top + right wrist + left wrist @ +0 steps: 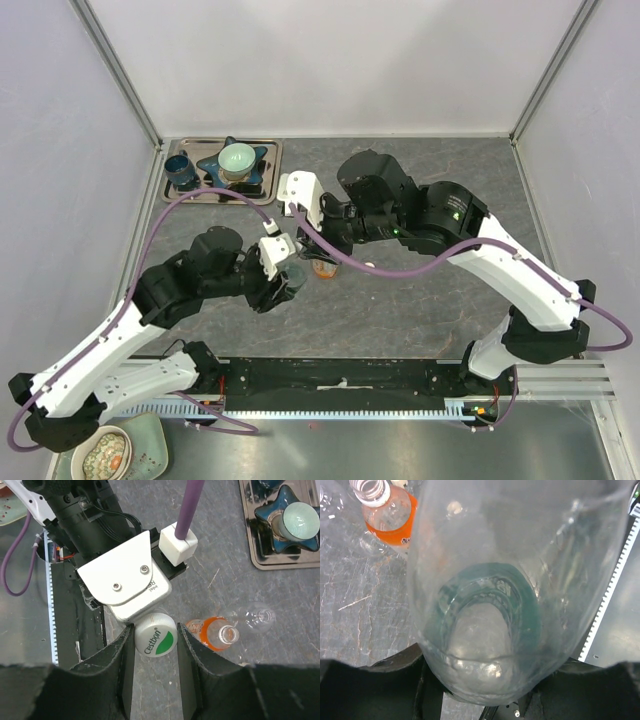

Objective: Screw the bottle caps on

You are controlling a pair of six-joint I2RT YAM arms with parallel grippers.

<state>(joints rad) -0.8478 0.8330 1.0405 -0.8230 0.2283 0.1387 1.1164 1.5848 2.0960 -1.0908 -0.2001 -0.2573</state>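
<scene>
Top external: grey veined tabletop (pixel 420 300) inside a white-walled enclosure; metal tray (pixel 275 165) at the far left.
Left wrist: left fingers (pixel 375 680) clasp the greenish bottle (pixel 520 580); uncapped orange bottle (pixel 387 510) stands beyond.
Right wrist: right fingers (pixel 125 670) pinch a white cap (pixel 155 636), apparently over the greenish bottle's neck, which is hidden; small clear bottle (pixel 255 617) just beside the orange bottle.

Mid-table is crowded: the left arm's camera housing (pixel 125 575) sits close against the bottle cap (pixel 156 636), above the greenish bottle (pixel 485 605), with the orange bottle (pixel 217 634) and small clear bottle (pixel 255 617) just beside. The tray (pixel 275 170) fills the far left corner; bare table (pixel 400 320) lies open to the right.
</scene>
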